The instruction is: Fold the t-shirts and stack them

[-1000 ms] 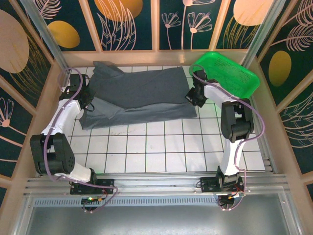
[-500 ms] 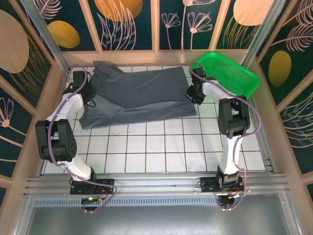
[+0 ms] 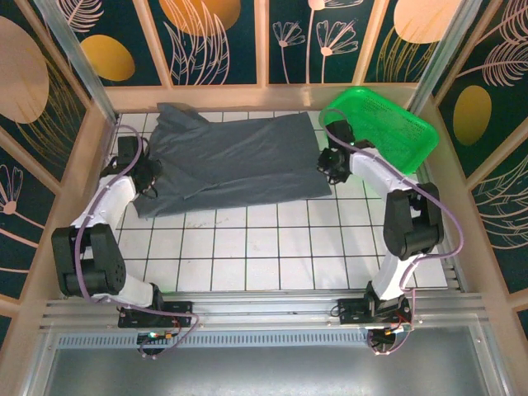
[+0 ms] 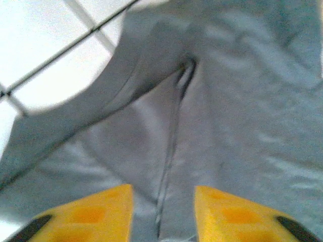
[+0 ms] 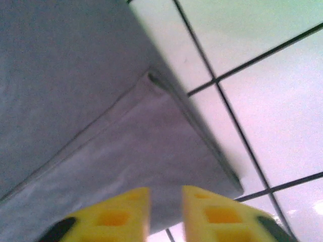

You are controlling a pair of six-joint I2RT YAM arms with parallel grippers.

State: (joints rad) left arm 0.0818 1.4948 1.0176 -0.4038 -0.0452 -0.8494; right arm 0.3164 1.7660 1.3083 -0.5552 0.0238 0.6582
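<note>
T-shirt point(image 3: 239, 161) — one, slate-grey — lies spread along the far edge of the table point(image 3: 272, 247), long axis left to right. Its sleeves point toward the left edge, its hem toward the one green basket point(image 3: 396, 124) in the far right corner. Left gripper point(image 3: 147, 177) sits at the sleeve end, fingers point(image 4: 108, 206) partly apart over a seam, gripping nothing. Right gripper point(image 3: 327, 163) is at the hem corner — fingers point(image 5: 207, 206) a slit apart, cloth free.

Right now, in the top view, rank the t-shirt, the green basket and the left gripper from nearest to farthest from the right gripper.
1. t-shirt: its right edge lies at the right gripper.
2. green basket: just behind that gripper, in the far right corner.
3. left gripper: across the table, at the shirt's left edge.
</note>
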